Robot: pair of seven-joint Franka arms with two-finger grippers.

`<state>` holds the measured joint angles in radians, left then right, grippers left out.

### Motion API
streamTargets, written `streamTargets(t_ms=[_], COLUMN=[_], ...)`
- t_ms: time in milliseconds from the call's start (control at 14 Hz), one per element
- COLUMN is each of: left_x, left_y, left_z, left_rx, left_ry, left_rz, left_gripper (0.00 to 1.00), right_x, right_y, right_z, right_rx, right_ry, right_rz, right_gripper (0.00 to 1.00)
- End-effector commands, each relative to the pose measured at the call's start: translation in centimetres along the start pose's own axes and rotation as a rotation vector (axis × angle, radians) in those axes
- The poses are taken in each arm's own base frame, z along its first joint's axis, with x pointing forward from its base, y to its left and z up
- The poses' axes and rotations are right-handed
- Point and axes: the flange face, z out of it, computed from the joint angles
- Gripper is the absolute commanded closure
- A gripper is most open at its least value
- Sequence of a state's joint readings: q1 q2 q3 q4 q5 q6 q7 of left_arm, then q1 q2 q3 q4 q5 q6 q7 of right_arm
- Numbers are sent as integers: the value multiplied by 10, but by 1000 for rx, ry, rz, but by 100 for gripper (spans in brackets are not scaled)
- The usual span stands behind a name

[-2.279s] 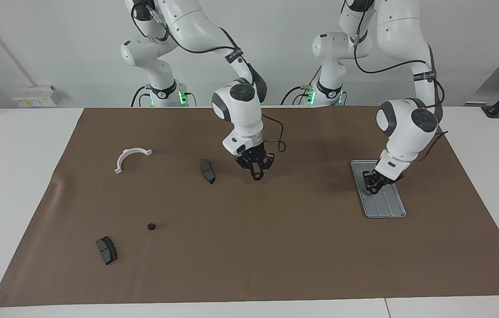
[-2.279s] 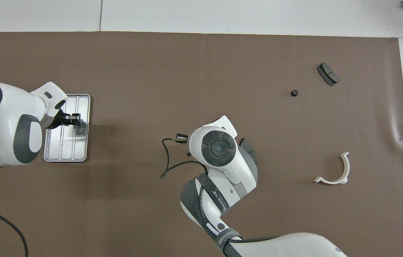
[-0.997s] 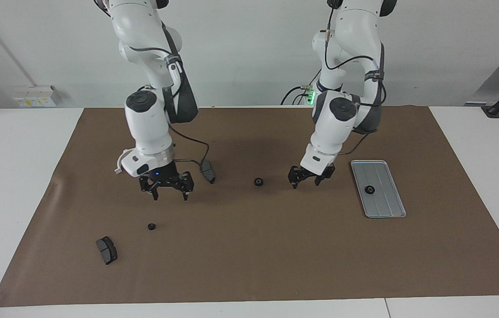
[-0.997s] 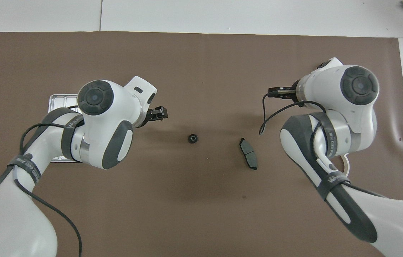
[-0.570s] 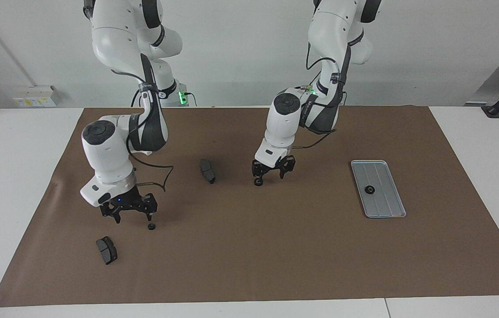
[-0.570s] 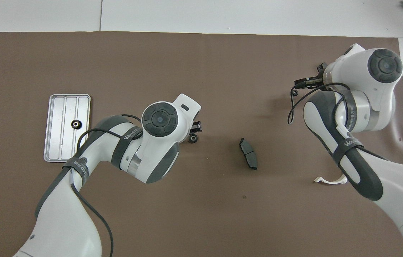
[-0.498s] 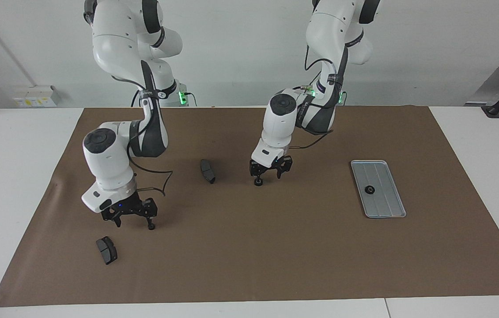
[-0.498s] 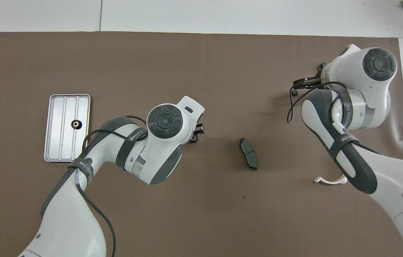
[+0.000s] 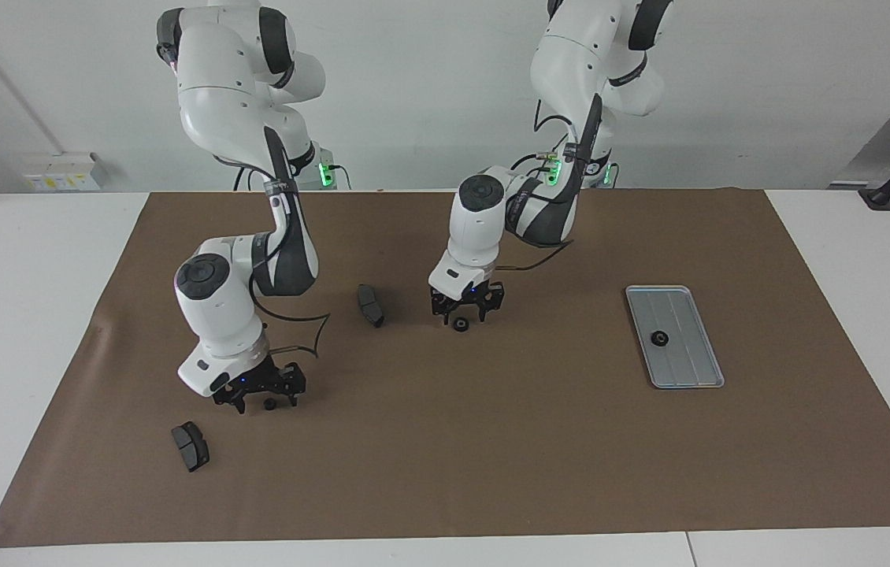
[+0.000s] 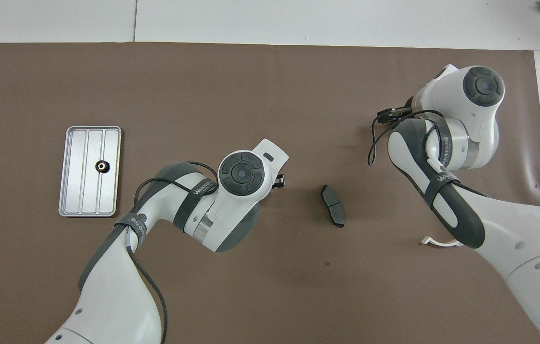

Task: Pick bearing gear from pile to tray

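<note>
The left gripper (image 9: pixel 460 316) stood low with its jaws spread either side of a small black gear (image 9: pixel 460 324) near the middle of the brown mat (image 9: pixel 492 457), not clenched on it. The right gripper (image 9: pixel 266 402) hung with jaws released around another gear (image 9: pixel 268 404) toward the right arm's end. A third gear (image 9: pixel 658 339) lay in the tray (image 9: pixel 689 376) toward the left arm's end. One grey pad (image 9: pixel 370 305) lay beside the left gripper, another (image 9: pixel 190 446) near the mat's edge farthest from the robots.

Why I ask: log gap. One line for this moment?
left hand: open over centre gear | right hand: open astride second gear | tray: third gear
</note>
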<state>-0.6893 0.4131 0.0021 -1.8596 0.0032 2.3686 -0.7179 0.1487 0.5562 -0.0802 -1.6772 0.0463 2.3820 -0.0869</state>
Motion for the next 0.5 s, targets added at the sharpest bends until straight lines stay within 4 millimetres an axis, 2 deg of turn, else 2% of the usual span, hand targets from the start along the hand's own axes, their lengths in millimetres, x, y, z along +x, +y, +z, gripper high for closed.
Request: streamTargets(t_ms=[0,142,214,427], left_x=[-7,-9,-11,-14], left_y=[1,1,2,5], left_z=[9,12,12,13], left_rx=[5,2,3,1], left_ry=[26,30,28,29], left_rz=[13,15,19,27], left_gripper=[25,27,28,33], right_x=[-8,-8,-8,-12], right_y=[4,4,4,4], right_z=[3,3,2,5], right_rx=[23,23,23,25], right_ry=[-16,-19,-18,-27], right_rz=[-31,-31,-29,-28], right_gripper=[14,32,38,44])
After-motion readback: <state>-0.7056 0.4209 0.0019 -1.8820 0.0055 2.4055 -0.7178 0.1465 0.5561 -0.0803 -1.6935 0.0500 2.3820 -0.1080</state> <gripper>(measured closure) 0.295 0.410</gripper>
